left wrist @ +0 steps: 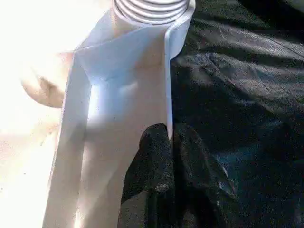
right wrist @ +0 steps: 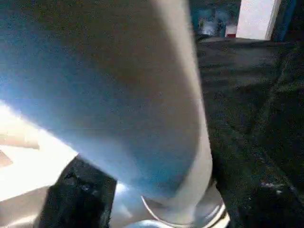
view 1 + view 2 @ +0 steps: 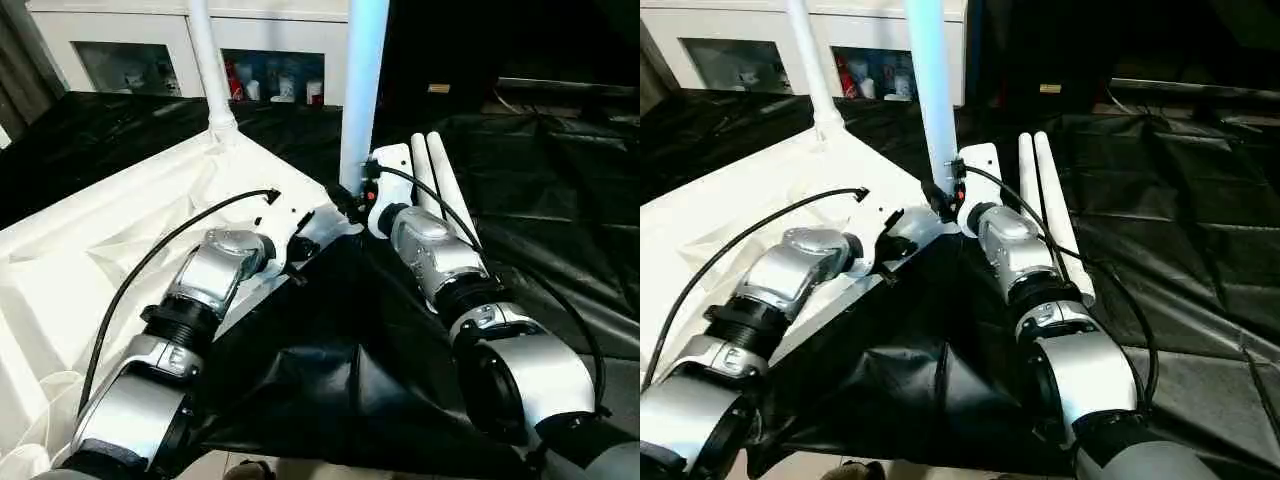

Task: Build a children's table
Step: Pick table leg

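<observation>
The children's table top [image 3: 100,240] lies upside down on a black sheet, ribbed underside up. One white leg [image 3: 208,70] stands upright in the far corner socket. A second leg [image 3: 362,90] stands in the near corner, and its ridged base [image 1: 152,8] sits at the socket. My right gripper [image 3: 350,200] is shut on this leg low down; one black finger [image 2: 76,194] presses beside the leg [image 2: 118,95]. My left gripper [image 3: 298,240] is shut on the top's rim [image 1: 166,85] just short of that corner, with black fingers [image 1: 152,161] on both sides of the wall.
Two loose white legs [image 3: 438,175] lie side by side on the black sheet [image 3: 540,200], just right of my right wrist. A white glass-door cabinet [image 3: 130,45] holding small items stands along the back. The sheet bunches up under my forearms.
</observation>
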Tool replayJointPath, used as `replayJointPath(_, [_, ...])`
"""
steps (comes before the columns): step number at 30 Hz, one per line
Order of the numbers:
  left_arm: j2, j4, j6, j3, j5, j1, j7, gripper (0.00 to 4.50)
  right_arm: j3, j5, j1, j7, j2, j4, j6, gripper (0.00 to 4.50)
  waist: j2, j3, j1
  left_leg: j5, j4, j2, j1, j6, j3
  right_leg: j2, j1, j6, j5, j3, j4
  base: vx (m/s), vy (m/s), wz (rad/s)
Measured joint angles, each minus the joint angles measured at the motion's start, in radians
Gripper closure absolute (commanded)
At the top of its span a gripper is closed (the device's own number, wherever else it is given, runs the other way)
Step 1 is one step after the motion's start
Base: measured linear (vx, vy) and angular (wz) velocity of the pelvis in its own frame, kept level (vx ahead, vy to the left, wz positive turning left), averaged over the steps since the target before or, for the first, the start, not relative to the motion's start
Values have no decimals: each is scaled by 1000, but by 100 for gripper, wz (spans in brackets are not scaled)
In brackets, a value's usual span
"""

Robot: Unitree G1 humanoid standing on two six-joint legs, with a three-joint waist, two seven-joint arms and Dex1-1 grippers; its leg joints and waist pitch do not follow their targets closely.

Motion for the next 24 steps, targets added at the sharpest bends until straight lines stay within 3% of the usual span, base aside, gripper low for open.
replayJointPath(8, [71,-80,-12,-25,-2,51,-100,450,29,-6,-10,194,-74,1,75,236,0,-1,1,-7,17,1,-7,11,1,-1,-1,0,0,0,4,0,0,0])
replayJointPath(14, [132,-150,-63,-53,-8,108,-215,450,116,-46,-1,456,-158,-45,130,246,-2,-3,10,-8,21,2,-7,12,1,-1,-1,0,0,0,6,0,0,0])
replayJointPath(19, [207,-226,-83,-73,-39,162,-342,450,188,-49,58,728,-228,-147,135,251,-6,-5,24,-10,27,2,-10,15,1,-2,-1,0,0,0,7,0,0,0])
replayJointPath(24, [237,-241,-121,-95,-43,176,-427,450,238,-45,108,868,-276,-252,162,251,-7,-5,38,-11,37,2,-12,17,1,-4,0,0,0,0,14,0,0,0])
